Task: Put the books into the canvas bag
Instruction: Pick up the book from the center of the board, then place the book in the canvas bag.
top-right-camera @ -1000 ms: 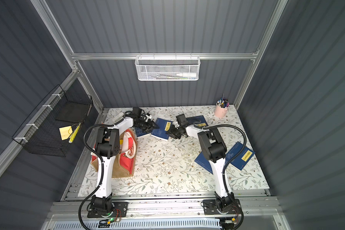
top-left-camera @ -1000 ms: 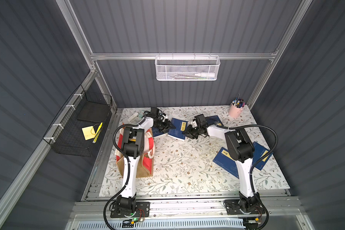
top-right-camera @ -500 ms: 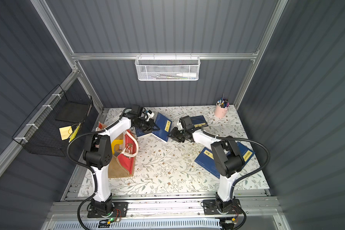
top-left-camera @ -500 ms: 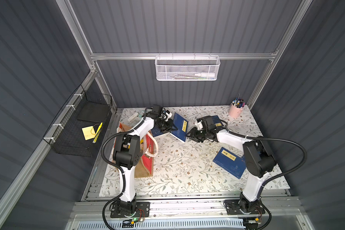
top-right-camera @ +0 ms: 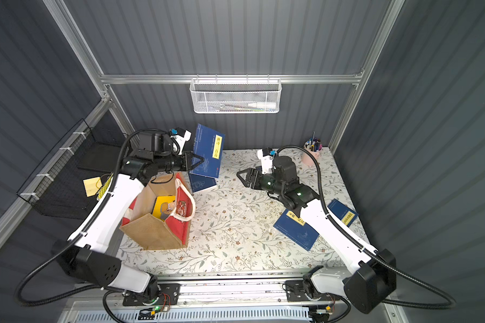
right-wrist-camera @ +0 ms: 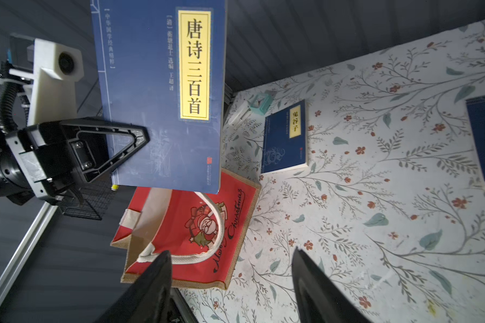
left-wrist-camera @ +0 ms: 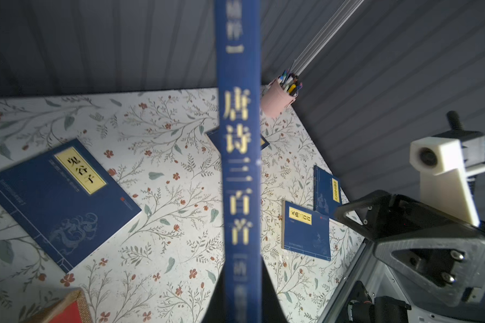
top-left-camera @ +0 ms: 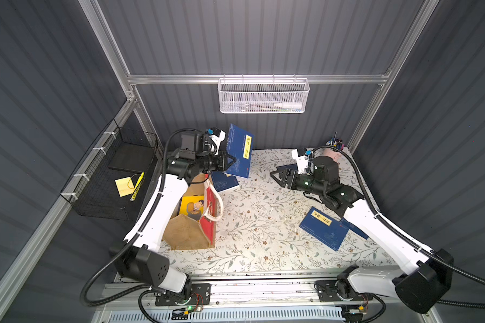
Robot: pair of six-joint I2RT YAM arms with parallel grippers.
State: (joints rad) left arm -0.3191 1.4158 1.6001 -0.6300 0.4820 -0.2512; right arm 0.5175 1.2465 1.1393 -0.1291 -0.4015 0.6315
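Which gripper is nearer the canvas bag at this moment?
Left. The left gripper, shut on a navy book, hangs raised just past the canvas bag's far end. The right gripper, open and empty, is off over the floral mat, well clear of the bag.

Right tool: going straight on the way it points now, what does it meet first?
Most likely the red Santa-printed side of the tan jute bag, framed between the right tool's fingertips. The navy yellow-labelled book gripped by the left tool looks off that line; depth is unclear.
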